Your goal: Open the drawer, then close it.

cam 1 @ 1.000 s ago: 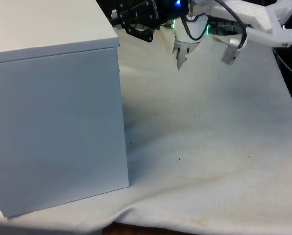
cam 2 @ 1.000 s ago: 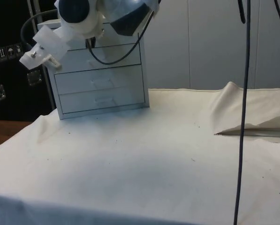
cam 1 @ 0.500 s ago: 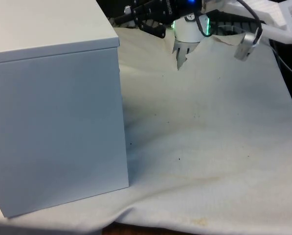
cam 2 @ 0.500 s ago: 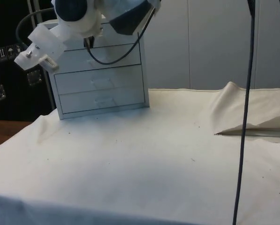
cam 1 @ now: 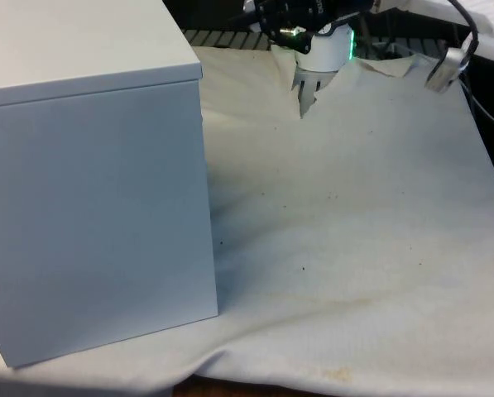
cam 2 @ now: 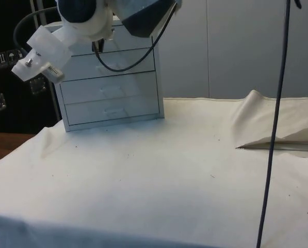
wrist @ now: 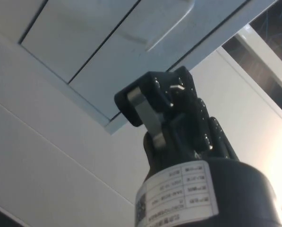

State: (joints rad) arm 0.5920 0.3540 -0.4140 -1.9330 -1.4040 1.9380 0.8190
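Note:
A pale grey chest of drawers (cam 2: 110, 85) stands at the table's far end in the side view. Its four drawers are all pushed in, each with a shallow handle (cam 2: 111, 109). In the front view the chest (cam 1: 89, 182) turns a blank wall to the camera on the front view's left. My black gripper (cam 1: 273, 15) hangs high above the cloth, off the chest's far corner. In the wrist view the gripper (wrist: 152, 92) is shut on nothing, and beyond it lie two drawer fronts, one with a handle (wrist: 166, 26).
The white cloth (cam 2: 159, 181) covers the table and is rucked into a raised fold (cam 2: 262, 121) at the side view's right. A dark cable (cam 2: 275, 129) hangs down in front of the side camera. The arm's white wrist part (cam 2: 40, 51) juts past the chest.
The gripper has risen and moved towards the front view's right, away from the chest. The arm's white wrist part has swung up with it. The drawers stay shut.

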